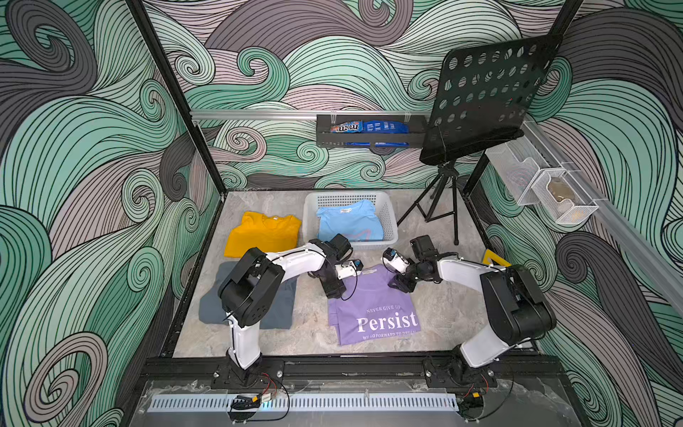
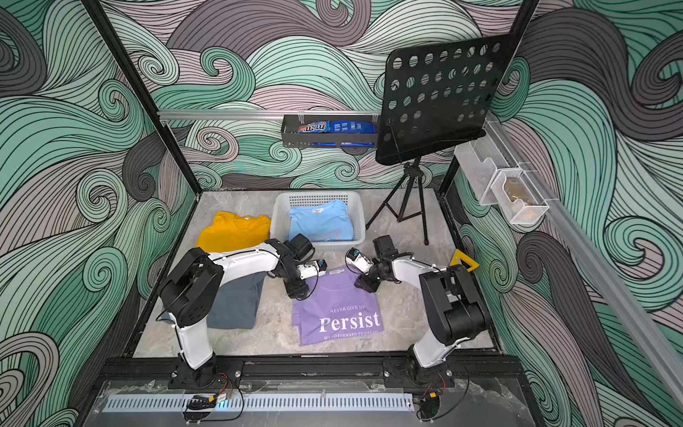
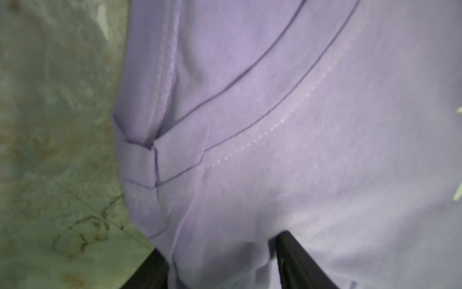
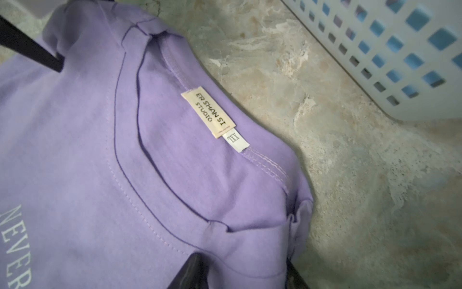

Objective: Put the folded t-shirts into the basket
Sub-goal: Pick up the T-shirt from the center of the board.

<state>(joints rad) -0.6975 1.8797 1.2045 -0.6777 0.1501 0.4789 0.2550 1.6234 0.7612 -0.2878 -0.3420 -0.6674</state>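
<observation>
Left wrist view showed the left gripper (image 3: 220, 262) with fingers still well apart, closing on a bunched fold of the lavender shirt (image 3: 325, 150). The right gripper (image 4: 242, 272) was closing on the other shoulder likewise. That shirt lay just outside the basket (image 1: 314, 201), on the arms' side. The light blue shirt (image 1: 349, 222) was inside the basket and the yellow shirt (image 1: 264, 233) beside it.

Left gripper (image 1: 332, 292) and right gripper (image 1: 397, 286) touch lavender tee (image 1: 373, 308) (blue tee (image 1: 347, 222) in basket (image 1: 388, 216)).
</observation>
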